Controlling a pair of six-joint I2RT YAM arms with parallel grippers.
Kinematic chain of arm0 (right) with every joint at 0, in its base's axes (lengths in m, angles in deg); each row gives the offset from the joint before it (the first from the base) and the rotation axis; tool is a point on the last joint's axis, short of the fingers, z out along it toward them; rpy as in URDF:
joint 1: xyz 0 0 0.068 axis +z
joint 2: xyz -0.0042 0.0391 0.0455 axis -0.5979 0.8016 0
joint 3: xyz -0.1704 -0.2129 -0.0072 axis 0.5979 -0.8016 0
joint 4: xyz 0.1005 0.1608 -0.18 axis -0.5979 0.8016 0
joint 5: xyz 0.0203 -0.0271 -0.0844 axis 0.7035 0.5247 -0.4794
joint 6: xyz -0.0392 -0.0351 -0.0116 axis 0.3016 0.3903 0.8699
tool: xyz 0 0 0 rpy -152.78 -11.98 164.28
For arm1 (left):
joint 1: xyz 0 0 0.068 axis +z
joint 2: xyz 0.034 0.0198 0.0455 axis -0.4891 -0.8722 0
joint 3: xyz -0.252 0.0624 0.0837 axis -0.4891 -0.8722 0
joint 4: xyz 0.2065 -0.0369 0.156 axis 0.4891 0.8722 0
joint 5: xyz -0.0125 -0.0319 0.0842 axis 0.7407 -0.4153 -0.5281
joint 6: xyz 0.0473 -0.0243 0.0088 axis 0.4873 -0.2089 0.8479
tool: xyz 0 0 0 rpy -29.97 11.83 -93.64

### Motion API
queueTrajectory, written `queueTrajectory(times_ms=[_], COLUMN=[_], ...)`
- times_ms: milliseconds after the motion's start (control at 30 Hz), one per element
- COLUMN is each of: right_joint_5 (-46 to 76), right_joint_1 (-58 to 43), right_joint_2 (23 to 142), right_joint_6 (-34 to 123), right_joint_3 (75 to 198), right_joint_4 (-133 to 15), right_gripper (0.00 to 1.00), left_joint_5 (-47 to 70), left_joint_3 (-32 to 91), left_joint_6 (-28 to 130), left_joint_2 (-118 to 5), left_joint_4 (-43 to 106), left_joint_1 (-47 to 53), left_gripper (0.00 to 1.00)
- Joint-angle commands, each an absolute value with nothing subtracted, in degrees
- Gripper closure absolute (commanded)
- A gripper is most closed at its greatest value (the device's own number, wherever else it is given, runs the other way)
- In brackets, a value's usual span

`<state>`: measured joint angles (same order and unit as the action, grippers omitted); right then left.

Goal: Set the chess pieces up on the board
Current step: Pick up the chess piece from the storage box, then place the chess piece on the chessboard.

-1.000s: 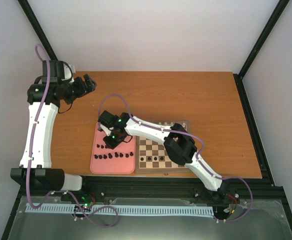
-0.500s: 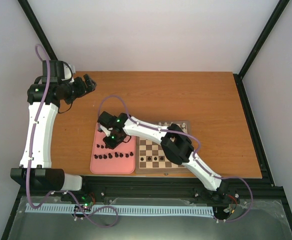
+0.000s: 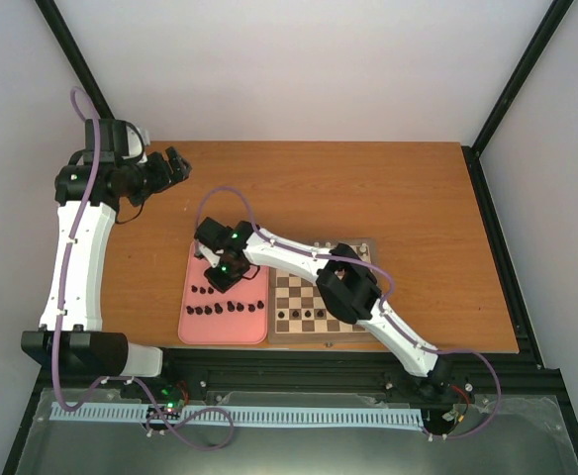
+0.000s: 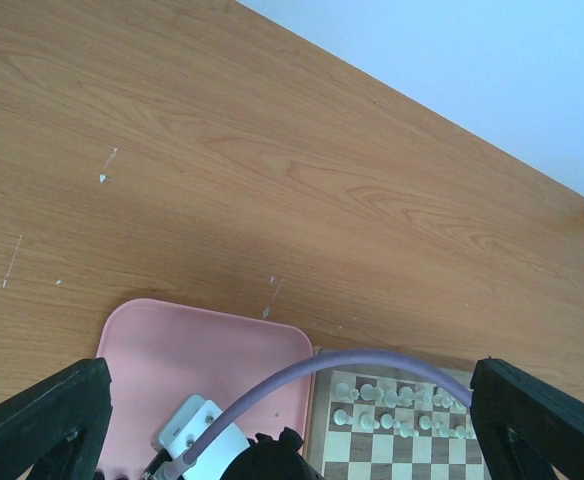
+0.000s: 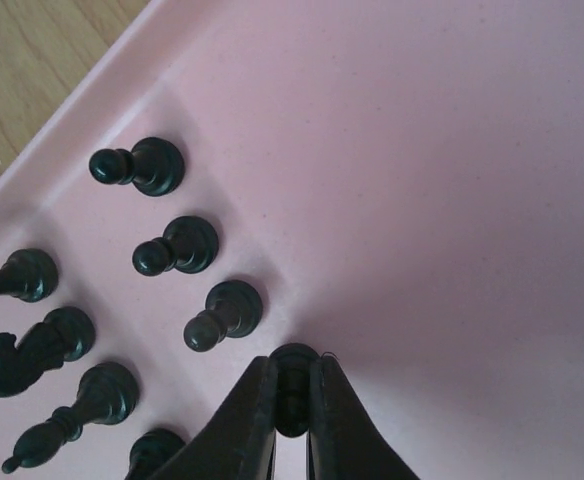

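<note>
Black chess pieces (image 5: 177,245), pink tray (image 5: 422,150), brown-checked board (image 3: 291,295), orange-brown wood-grain table (image 4: 272,150)

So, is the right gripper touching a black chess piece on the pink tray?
Touching. The right wrist view shows the right gripper clamped on one black piece on the pink tray, no gap either side.

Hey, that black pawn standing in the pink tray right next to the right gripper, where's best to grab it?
Probably by its slim neck under the head, coming straight down from above. The pawn stands upright on a round base in the pink tray, and neighbouring pawns crowd its row, so close the fingers across the row, not along it.
</note>
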<state>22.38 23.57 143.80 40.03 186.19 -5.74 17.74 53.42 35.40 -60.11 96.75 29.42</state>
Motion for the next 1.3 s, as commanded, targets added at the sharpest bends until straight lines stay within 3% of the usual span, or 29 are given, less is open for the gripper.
queueTrajectory(times_ms=[0,367,967,1267], right_joint_5=[22.72,15.15,7.20,4.96], right_joint_1=[23.31,20.98,16.81,16.81], right_joint_2=[144.10,130.59,85.37,82.09], right_joint_6=[40.31,37.71,21.34,18.56], right_joint_3=[187.96,180.77,122.08,113.83], right_joint_4=[-4.81,-5.04,-7.41,-9.59], right_gripper=[0.94,0.97,0.97,0.97], left_joint_5=[17.36,17.29,17.90,17.89], left_joint_3=[53.83,53.66,54.11,53.84], left_joint_6=[36.70,36.76,36.49,36.46], left_joint_2=[-60.17,-59.99,-61.56,-61.58], left_joint_4=[97.22,97.49,97.33,97.19], left_joint_1=[29.10,29.15,29.11,29.10], left_gripper=[0.00,0.00,0.00,0.00])
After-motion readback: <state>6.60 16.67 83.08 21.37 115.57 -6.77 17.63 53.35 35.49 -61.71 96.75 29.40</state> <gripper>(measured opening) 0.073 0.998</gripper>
